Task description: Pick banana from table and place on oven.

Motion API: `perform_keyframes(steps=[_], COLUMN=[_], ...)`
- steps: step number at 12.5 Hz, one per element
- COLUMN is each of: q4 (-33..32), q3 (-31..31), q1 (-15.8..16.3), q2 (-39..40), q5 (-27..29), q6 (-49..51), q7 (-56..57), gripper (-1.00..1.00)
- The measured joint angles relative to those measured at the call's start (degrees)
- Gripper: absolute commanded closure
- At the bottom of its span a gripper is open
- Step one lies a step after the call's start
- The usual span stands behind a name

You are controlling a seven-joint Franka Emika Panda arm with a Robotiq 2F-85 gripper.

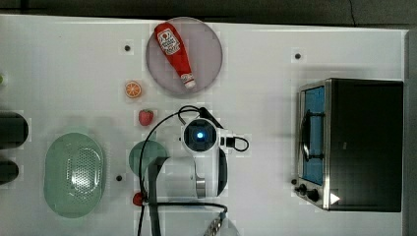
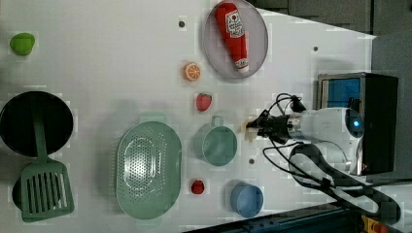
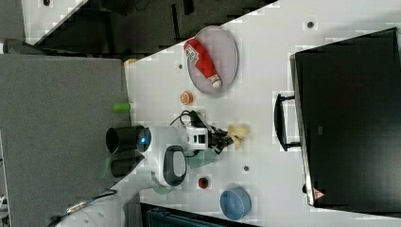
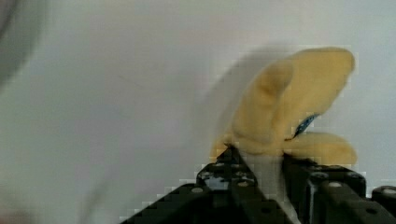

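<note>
Banana [image 4: 289,107] sat clenched between my black fingers [image 4: 243,186], its whitish core pinched and its yellow peel flaps splaying away from my pincer [image 4: 268,179]. In the right view its long axis ran along my reach, tip toward the oven [image 3: 350,118]. It hung over the white table [image 3: 265,85], beside the teal cup [image 2: 216,144].

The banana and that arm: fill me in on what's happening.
The arm's end effector is shut on the banana, gripping its whitish end while the peel flaps splay out beyond the fingers. In the left view the banana sits just beside the teal cup. The oven stands apart at the top view's right, its black top bare.
</note>
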State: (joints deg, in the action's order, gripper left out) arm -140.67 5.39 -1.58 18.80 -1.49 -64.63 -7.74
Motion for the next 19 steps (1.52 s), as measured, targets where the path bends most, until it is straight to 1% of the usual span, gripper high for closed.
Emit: perform_keyframes(steps=[3, 5, 6, 7, 8, 10, 12, 14, 16, 17, 19], q4=[0.4, 2.8, 3.1, 3.7, 5.0, 9.0, 16.5, 24.3, 28.5, 30.6, 32.5], q3=[-0.1, -0.3, -0.5, -0.6, -1.0, -1.6, -2.0, -3.0, -3.9, -5.3, -9.6], q1=[0.1, 0.3, 0.4, 0.5, 1.0, 1.3, 1.1, 1.4, 1.3, 1.5, 2.0], q2=[-6.7, -11.6, -15.6, -19.8, -23.5, -29.1, -30.8, -30.5, -30.6, -30.3, -29.6], q5=[-1.5, 1.2, 0.8, -0.1, -0.1, 0.2, 1.3, 0.3, 0.1, -0.1, -0.3], q6=[1.8, 5.1, 9.0, 15.0, 21.4, 30.3, 42.0, 52.3, 54.4, 54.5, 55.6], q7=[-0.3, -0.6, -0.6, -0.6, -0.6, -0.6, -0.6, -0.6, -0.1, 0.8, 5.2], gripper=[0.50, 0.50, 0.50, 0.50, 0.50, 0.50, 0.50, 0.50, 0.50, 0.50, 0.50])
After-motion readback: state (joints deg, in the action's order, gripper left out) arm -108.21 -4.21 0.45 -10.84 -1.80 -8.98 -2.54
